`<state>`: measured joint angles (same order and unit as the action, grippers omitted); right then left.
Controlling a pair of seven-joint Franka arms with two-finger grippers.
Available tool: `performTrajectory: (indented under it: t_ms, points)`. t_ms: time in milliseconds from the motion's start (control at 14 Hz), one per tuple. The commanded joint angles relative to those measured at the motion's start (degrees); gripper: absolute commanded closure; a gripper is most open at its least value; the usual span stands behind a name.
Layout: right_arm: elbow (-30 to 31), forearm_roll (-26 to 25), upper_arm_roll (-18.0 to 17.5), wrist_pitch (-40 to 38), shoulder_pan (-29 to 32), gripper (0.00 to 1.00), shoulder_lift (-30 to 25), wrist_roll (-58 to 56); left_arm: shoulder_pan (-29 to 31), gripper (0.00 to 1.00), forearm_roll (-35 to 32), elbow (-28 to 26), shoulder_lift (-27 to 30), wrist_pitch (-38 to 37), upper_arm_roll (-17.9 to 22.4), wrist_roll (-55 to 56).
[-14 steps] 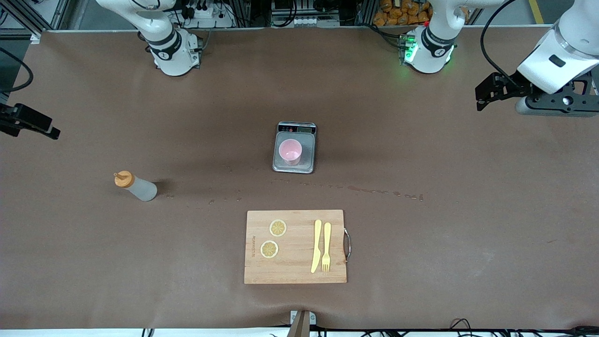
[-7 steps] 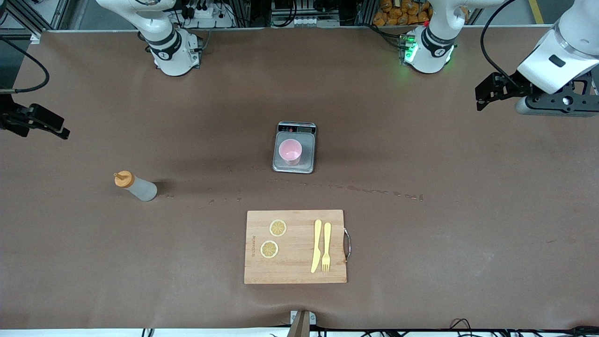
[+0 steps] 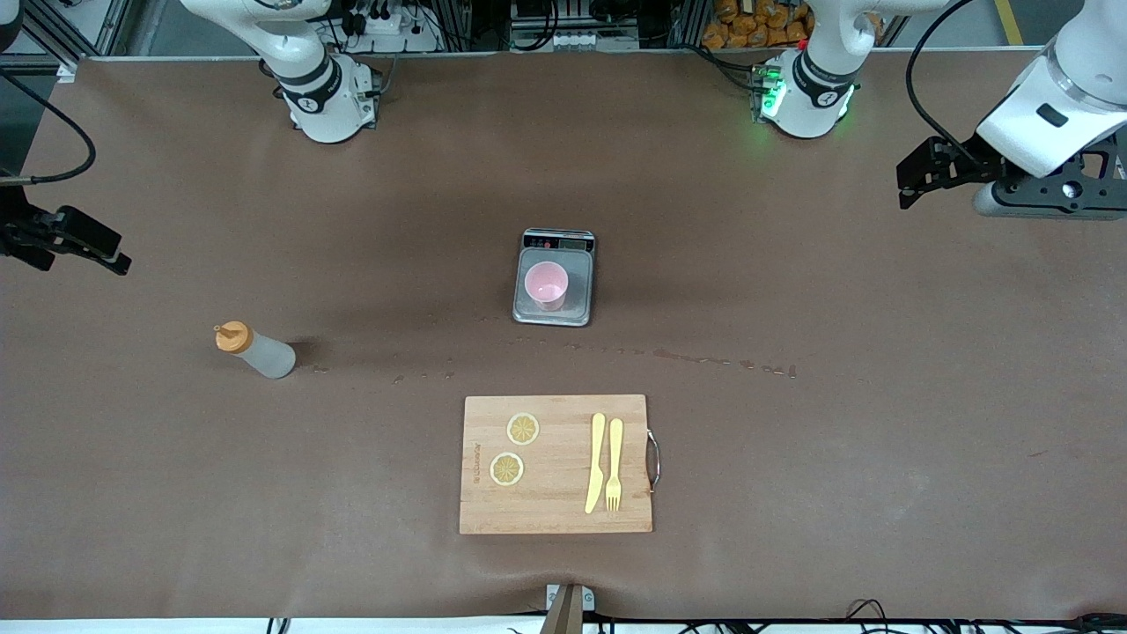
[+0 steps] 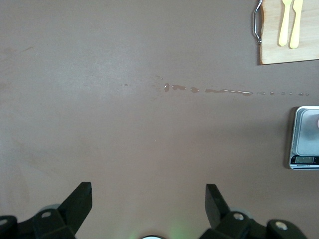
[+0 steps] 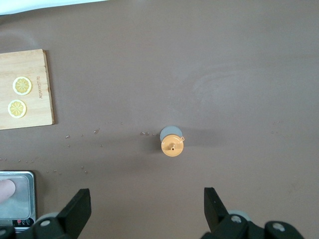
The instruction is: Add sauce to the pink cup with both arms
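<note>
The sauce bottle [image 3: 255, 350], greyish with an orange cap, stands upright on the brown table toward the right arm's end; the right wrist view looks down on the sauce's cap [image 5: 172, 146]. The pink cup [image 3: 546, 283] stands on the grey scale [image 3: 553, 314] at the table's middle, and the pink cup [image 5: 6, 189] shows at the edge of the right wrist view. My right gripper [image 3: 95, 246] hangs open and holds nothing, over the table's edge at its own end, short of the bottle. My left gripper [image 3: 911, 176] is open with nothing in it, up over its end.
A wooden cutting board [image 3: 555, 502] lies nearer to the front camera than the scale, with two lemon slices [image 3: 523, 429], a yellow knife [image 3: 596, 462] and a fork [image 3: 615, 462]. A trail of spilled droplets [image 3: 722, 361] runs between board and scale.
My right gripper has come further in over the table toward the bottle. The left arm has hardly moved. Bottle and cup stand as before.
</note>
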<state>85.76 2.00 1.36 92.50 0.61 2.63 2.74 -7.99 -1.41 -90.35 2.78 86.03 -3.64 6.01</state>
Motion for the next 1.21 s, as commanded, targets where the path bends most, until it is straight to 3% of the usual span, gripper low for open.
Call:
performTrajectory:
  t_ms: [0,1139]
  points:
    - [0.38,-1.55,-0.57,-0.05,-1.48,0.0,-1.58,-0.55,0.34,0.0,-0.09,0.44,0.21,-0.87,-0.23,-0.29]
    - [1.61,-2.35,-0.4,0.57,-1.49,0.0,-2.99,-6.87,0.34,0.0,-0.09,0.44,0.21,-0.87,-0.23,-0.29]
